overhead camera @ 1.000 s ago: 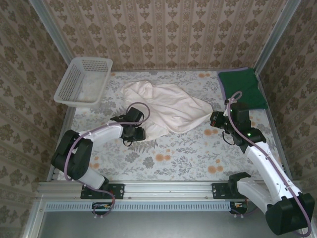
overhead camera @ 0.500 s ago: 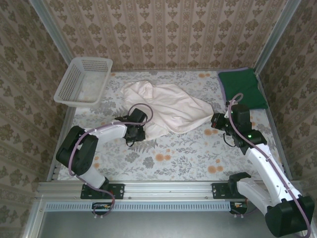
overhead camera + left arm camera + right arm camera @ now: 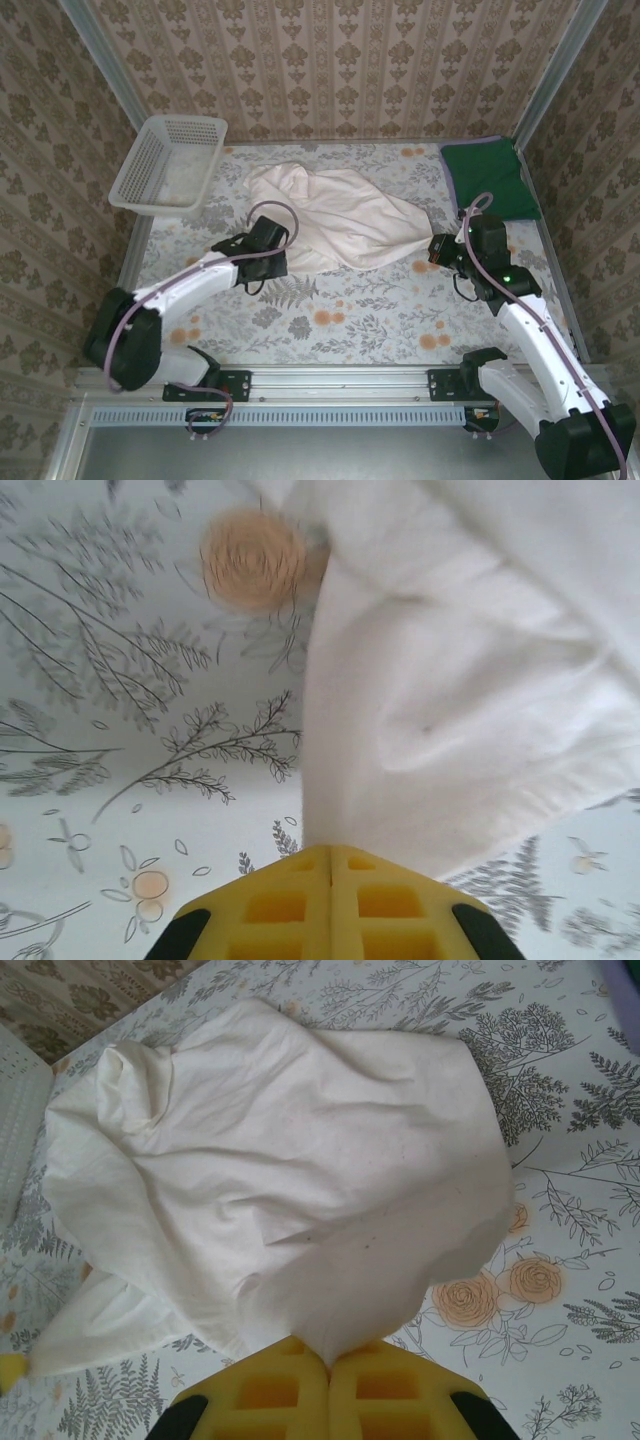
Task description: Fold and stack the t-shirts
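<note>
The cream-white t-shirt (image 3: 335, 222) lies crumpled across the middle of the flowered table. My left gripper (image 3: 272, 258) is shut on its near-left corner; in the left wrist view the cloth (image 3: 440, 710) runs straight into the closed yellow fingers (image 3: 270, 900). My right gripper (image 3: 432, 247) is shut on the shirt's right tip, where the fabric (image 3: 300, 1180) narrows into the pinched yellow fingers (image 3: 400, 1395). The dark green t-shirt (image 3: 488, 178) with purplish edging lies folded flat at the back right corner.
A white plastic mesh basket (image 3: 168, 163) stands at the back left, its edge (image 3: 15, 1130) also in the right wrist view. Patterned walls enclose the table on three sides. The flowered tablecloth (image 3: 340, 320) stretches bare in front of the shirt.
The left arm has straightened and its gripper closed on the shirt corner and risen slightly. The right gripper has drifted a little nearer, keeping the shirt's tip.
</note>
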